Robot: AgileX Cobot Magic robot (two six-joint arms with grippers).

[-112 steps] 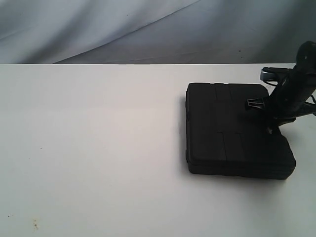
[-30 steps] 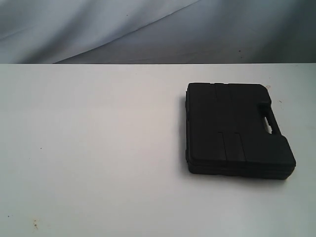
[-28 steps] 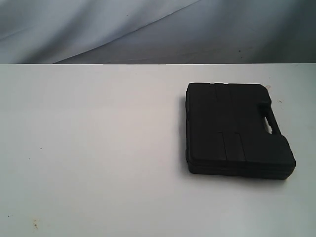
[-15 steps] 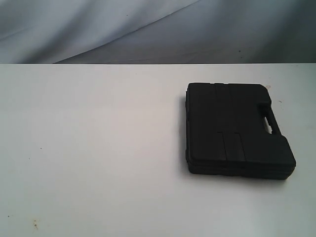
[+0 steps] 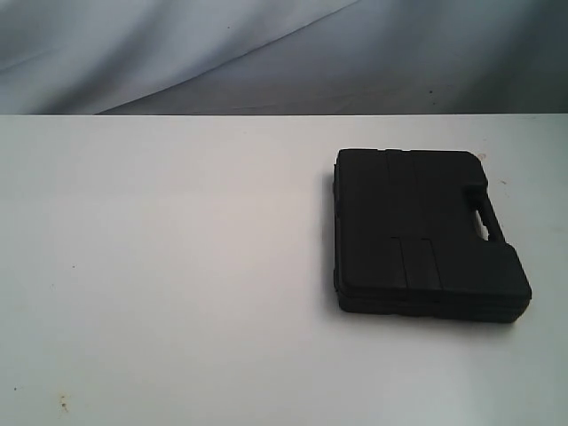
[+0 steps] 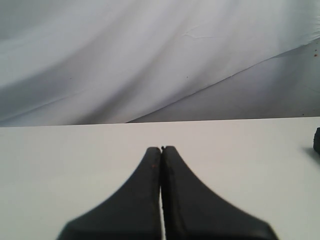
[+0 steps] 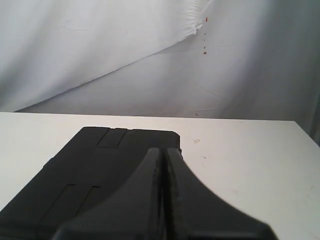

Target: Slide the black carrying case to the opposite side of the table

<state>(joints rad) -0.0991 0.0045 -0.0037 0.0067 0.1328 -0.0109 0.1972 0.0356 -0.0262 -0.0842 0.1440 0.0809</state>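
The black carrying case [image 5: 422,231] lies flat on the right part of the white table [image 5: 177,266], its handle slot toward the right edge. No arm shows in the exterior view. In the right wrist view the case [image 7: 95,170] lies under and ahead of my right gripper [image 7: 163,150], which is shut with nothing between its fingers. My left gripper [image 6: 161,149] is shut and empty above bare tabletop; a sliver of the case [image 6: 317,141] peeks in at the frame edge.
A grey-white cloth backdrop [image 5: 266,53] hangs behind the table's far edge. Small specks mark the tabletop near the front left [image 5: 62,404]. Faint marks sit on the table beside the case [image 7: 196,141].
The right arm that stood at the case's handle 3.7 s ago has left the exterior view. Over the last second nothing has moved in the exterior view; the case lies where it was.
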